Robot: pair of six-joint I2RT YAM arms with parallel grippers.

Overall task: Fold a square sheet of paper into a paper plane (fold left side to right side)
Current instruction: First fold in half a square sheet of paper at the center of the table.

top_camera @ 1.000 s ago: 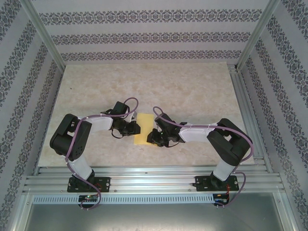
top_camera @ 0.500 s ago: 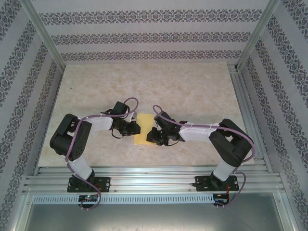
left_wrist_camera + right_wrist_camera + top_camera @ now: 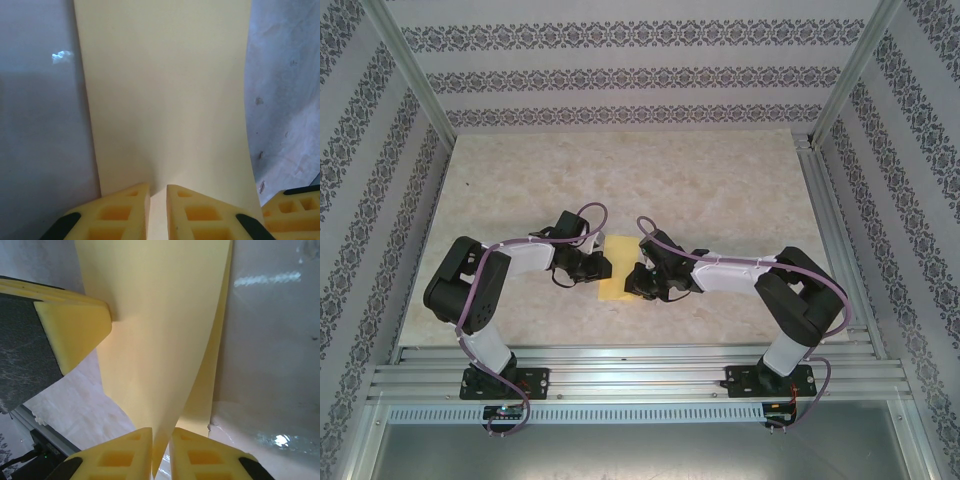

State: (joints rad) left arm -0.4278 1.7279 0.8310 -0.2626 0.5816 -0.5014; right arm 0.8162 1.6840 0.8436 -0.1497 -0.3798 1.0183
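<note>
Sheet folding, seen from above. The left gripper [image 3: 601, 266] sits at the left edge of the sheet of paper [image 3: 622, 258], jaws almost together and tips on the paper; whether it pinches or only presses cannot be told. The sheet lies on the table [image 3: 720, 190] between the two grippers, its long axis running away from the arm bases. At its near right corner, the right gripper [image 3: 637, 281] is nearly closed on a raised flap. The fold should therefore travel sideways, across that axis.

Pale marbled table [image 3: 720, 190] — square sheet of paper [image 3: 618, 262], mustard-yellow, lies near centre, slightly toward near edge; narrow rectangle from above, long sides running near to far.
</note>
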